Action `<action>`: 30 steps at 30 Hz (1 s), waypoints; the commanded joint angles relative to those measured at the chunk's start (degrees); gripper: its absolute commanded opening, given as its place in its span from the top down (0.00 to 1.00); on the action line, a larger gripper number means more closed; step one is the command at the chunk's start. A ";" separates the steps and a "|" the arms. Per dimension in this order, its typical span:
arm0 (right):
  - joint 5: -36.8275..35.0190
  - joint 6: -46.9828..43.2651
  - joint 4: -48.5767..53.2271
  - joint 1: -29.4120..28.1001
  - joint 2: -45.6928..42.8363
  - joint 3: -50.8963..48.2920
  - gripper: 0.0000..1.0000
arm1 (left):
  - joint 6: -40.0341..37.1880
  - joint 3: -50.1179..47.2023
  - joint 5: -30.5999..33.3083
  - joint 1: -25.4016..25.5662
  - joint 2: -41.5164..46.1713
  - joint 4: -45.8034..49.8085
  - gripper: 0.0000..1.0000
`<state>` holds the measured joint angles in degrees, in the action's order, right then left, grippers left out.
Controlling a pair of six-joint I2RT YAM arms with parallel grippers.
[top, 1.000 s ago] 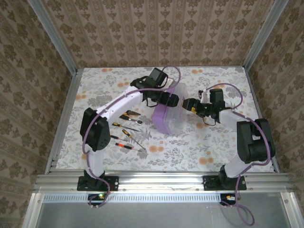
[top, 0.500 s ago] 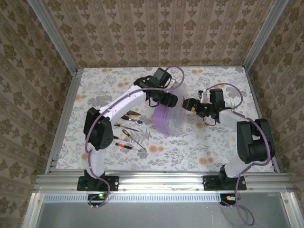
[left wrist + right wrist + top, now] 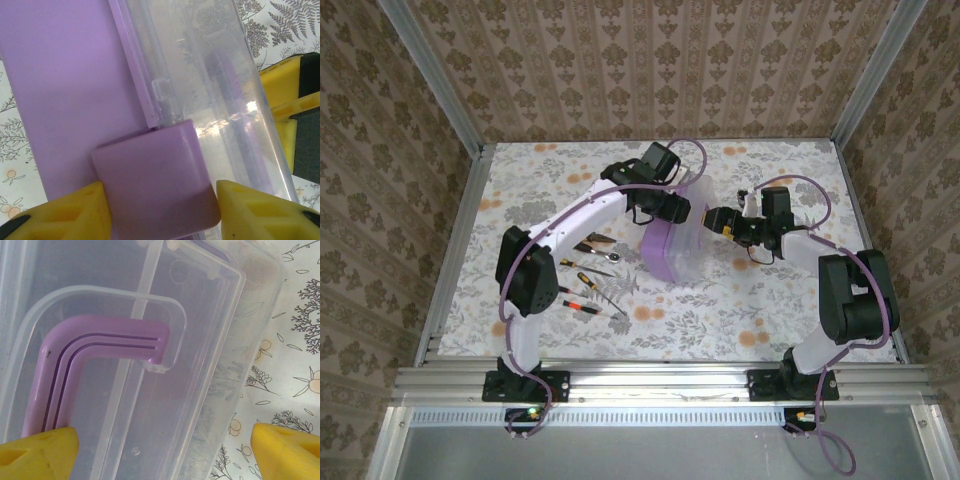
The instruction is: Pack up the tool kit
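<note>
- Several small hand tools (image 3: 592,265) lie loose on the floral surface (image 3: 760,310), left of the tool kit box (image 3: 658,252).
- Left tool (image 3: 683,212): its yellow fingers (image 3: 65,212) grasp the purple latch (image 3: 150,170) from both sides.
- The box, purple with a clear lid (image 3: 200,340), stands mid-surface between the two arms.
- Right tool (image 3: 712,220): released, jaws wide, beside the lid's purple handle (image 3: 100,340).

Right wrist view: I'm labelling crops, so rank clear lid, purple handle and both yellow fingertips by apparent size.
1. clear lid
2. purple handle
3. yellow fingertips, alike and both cropped by the frame, so tied
</note>
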<state>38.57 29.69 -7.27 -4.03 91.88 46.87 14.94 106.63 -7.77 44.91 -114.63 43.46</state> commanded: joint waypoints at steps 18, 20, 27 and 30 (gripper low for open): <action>1.30 -1.74 -0.91 -1.24 -1.00 0.59 0.09 | 2.83 -7.83 -11.65 -0.95 0.76 -4.31 0.67; 1.27 -1.73 -0.91 -1.24 -0.91 0.59 0.09 | 3.61 -9.12 -13.12 -1.46 1.39 -5.86 0.69; 1.44 -1.70 -1.18 -1.24 -0.25 0.50 0.09 | 5.87 -12.98 -16.54 -3.14 3.71 -10.34 0.71; 1.47 -1.74 -1.26 -1.28 -0.11 0.50 0.09 | 6.46 -13.75 -17.51 -3.42 3.97 -11.35 0.72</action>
<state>38.52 28.77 -7.27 -3.92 91.88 46.87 20.95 95.53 -19.53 39.92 -109.75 29.91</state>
